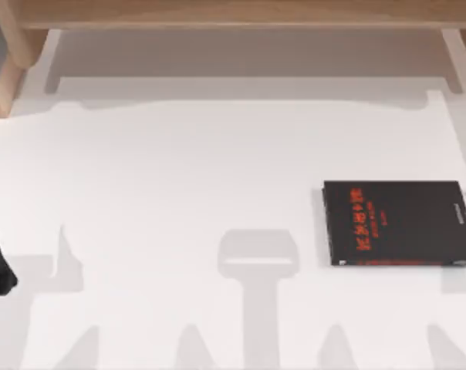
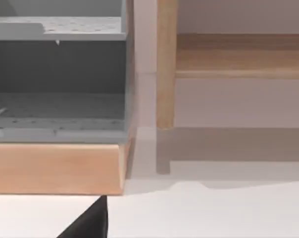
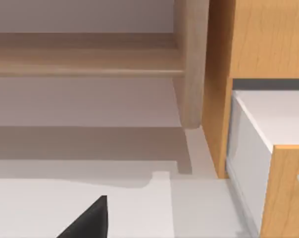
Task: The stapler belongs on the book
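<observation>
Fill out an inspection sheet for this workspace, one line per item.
Surface: flat white tabletop, bare apart from soft grey shadows.
Job's things: flat rectangular black book with red characters lies cover-up near the table's right edge, with nothing on its cover.
Clutter: nothing seen.
Grippers: left end effector sits low at the table's left edge, its arm dark in the top view; right end effector sits low over the table, facing the back right corner. Only the right one is near the book.
Cables: nothing seen.
Surroundings: pale wooden shelf frame runs along the far side; grey perforated shelf unit stands on a wooden base at the back left; wooden cabinet with a white drawer stands at the back right.
</observation>
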Tool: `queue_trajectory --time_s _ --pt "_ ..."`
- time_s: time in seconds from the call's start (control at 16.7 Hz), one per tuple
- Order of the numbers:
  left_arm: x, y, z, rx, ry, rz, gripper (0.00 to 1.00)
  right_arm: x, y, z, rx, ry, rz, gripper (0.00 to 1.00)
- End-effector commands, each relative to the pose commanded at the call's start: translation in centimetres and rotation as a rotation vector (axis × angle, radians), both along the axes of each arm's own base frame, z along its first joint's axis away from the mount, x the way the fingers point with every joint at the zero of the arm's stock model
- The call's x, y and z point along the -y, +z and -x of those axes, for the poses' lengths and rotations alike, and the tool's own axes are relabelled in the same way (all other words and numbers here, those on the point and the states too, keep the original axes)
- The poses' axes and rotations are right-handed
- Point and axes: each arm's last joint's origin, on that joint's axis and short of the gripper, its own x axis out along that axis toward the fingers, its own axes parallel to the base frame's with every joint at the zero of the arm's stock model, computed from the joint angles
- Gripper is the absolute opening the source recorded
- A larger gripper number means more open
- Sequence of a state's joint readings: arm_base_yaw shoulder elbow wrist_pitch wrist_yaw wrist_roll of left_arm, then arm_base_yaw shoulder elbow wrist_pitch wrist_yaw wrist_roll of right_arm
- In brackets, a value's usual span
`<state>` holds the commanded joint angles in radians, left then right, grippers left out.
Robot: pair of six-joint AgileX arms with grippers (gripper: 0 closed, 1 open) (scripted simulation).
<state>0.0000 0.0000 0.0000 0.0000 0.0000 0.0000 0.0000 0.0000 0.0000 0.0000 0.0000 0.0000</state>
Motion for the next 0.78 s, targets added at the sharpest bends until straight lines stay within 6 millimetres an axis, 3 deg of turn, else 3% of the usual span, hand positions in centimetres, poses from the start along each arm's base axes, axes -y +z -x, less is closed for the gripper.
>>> queue_trajectory --time_s 0.18,0.36,0.6,0.78 --pt "0.0 0.0 0.0 0.000 0.000 0.000 1.00 0.0 0.2 0.0 -0.007 -0.002 0.002 1.00" --pt "0.0 0.0 0.0 0.000 0.000 0.000 1.00 0.2 1.9 -0.1 -0.076 -0.018 0.018 1.00" --pt "0.0 0.0 0.0 0.000 0.000 0.000 1.00 0.6 7.1 -1.5 -0.253 -0.045 0.055 1.00" --pt "0.0 0.0 0.0 0.000 0.000 0.000 1.00 1.5 12.6 -5.0 -0.432 -0.073 0.081 1.00"
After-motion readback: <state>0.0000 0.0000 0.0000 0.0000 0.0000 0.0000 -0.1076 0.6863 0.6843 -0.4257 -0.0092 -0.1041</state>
